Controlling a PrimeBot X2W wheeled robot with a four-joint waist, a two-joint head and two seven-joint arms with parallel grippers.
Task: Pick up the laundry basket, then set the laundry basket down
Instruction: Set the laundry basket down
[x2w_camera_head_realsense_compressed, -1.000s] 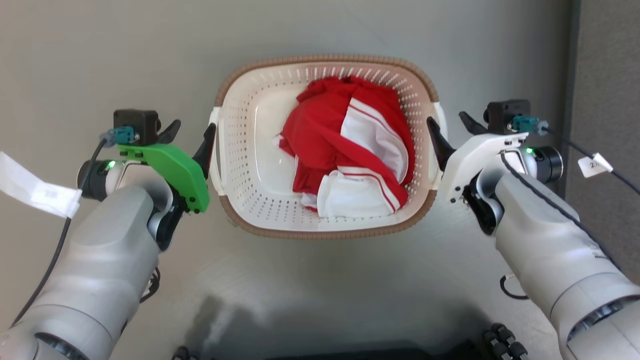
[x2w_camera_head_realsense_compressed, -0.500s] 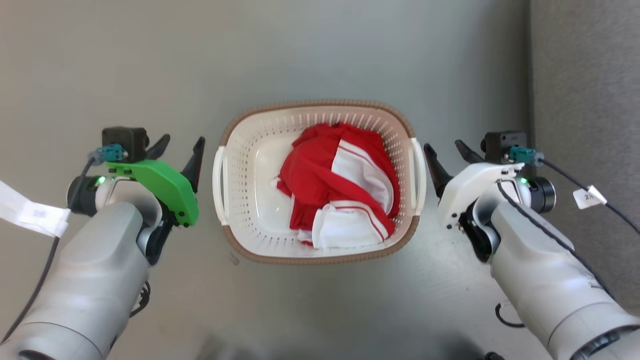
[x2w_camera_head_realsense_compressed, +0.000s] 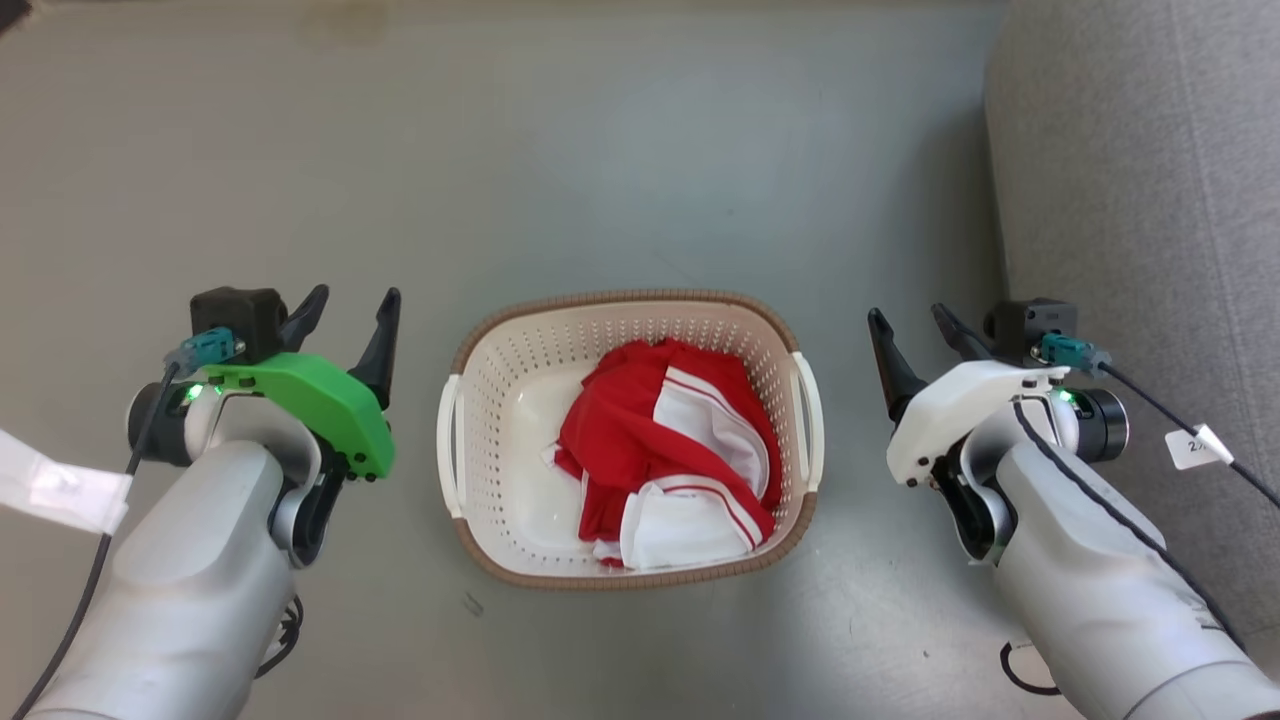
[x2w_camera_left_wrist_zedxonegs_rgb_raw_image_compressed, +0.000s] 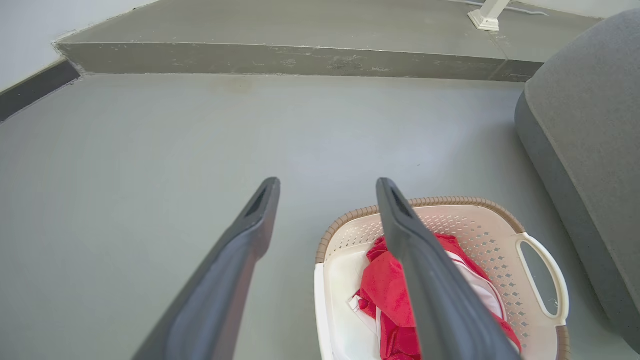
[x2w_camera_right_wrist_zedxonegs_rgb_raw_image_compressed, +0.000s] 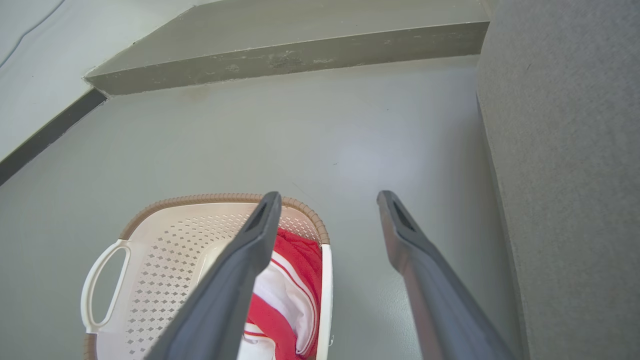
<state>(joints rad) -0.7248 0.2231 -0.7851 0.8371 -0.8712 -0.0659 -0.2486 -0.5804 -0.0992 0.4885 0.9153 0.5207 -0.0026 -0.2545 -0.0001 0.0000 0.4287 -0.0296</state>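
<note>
Laundry basket (x2w_camera_head_realsense_compressed: 520, 370) | between left hand (x2w_camera_head_realsense_compressed: 355, 300) and right hand (x2w_camera_head_realsense_compressed: 908, 318) | touching neither

place: we take this for a home room | right: grey upholstered sofa (x2w_camera_head_realsense_compressed: 1130, 200) | middle: laundry basket (x2w_camera_head_realsense_compressed: 620, 299) of clothes (x2w_camera_head_realsense_compressed: 640, 450) on smooth floor (x2w_camera_head_realsense_compressed: 600, 150)

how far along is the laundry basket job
Looks nearly finished: the laundry basket sits on the floor, red and white clothes inside. Left hand and right hand are open, clear of the handles they flanked a second ago. Only backing away seems left.
</note>
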